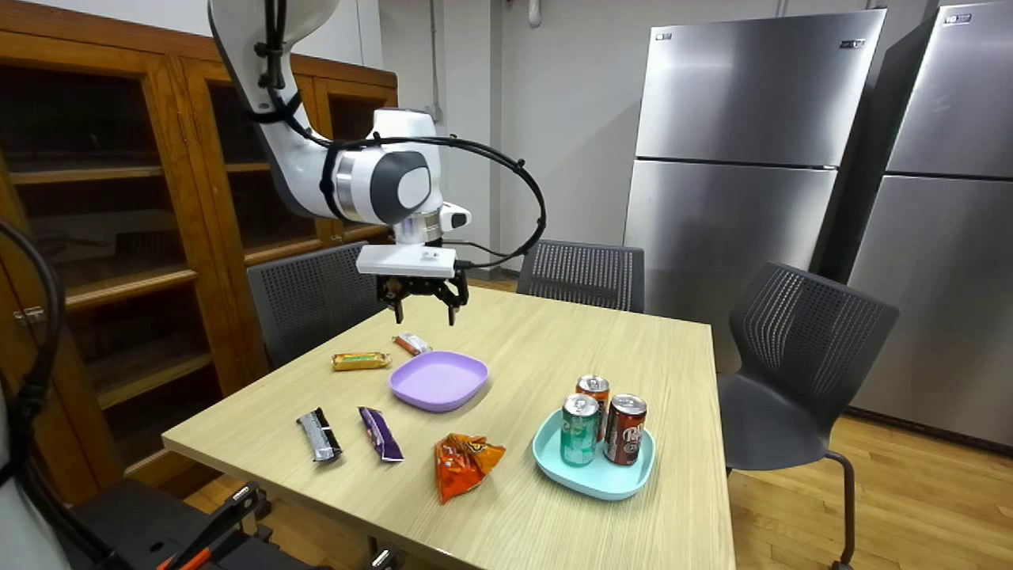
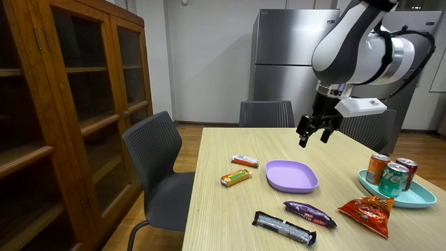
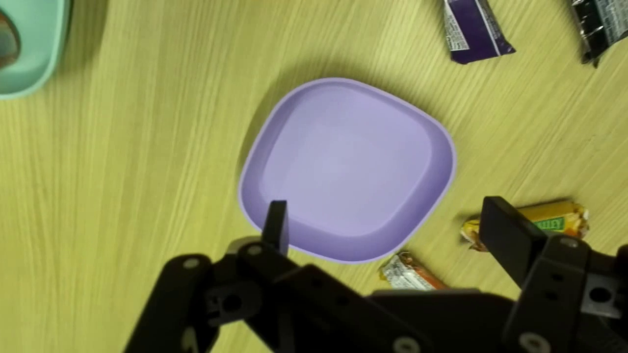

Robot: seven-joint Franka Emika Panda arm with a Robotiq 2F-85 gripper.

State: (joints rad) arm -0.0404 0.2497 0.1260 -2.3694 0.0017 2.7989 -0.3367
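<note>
My gripper (image 1: 425,318) hangs above the table with its jaws wide apart and nothing between them. Below it in the wrist view lies a shallow purple plate (image 3: 343,157), with nothing in it. A red-and-silver wrapped bar (image 2: 245,161) lies beside the plate; my gripper's body partly hides it in the wrist view. One of my fingers (image 3: 510,235) covers part of a yellow wrapped bar (image 1: 361,361). Toward the front of the table are a purple wrapped bar (image 2: 310,213), a black-and-silver wrapped bar (image 2: 284,228) and an orange-red snack bag (image 1: 465,465).
A turquoise plate (image 1: 554,467) holds a green can (image 1: 579,431), an orange can (image 2: 377,169) and a dark red can (image 1: 625,431), all upright. Grey chairs (image 1: 582,273) stand around the table (image 1: 633,340). Wooden cabinets (image 2: 87,69) and steel refrigerators (image 1: 736,222) stand beyond.
</note>
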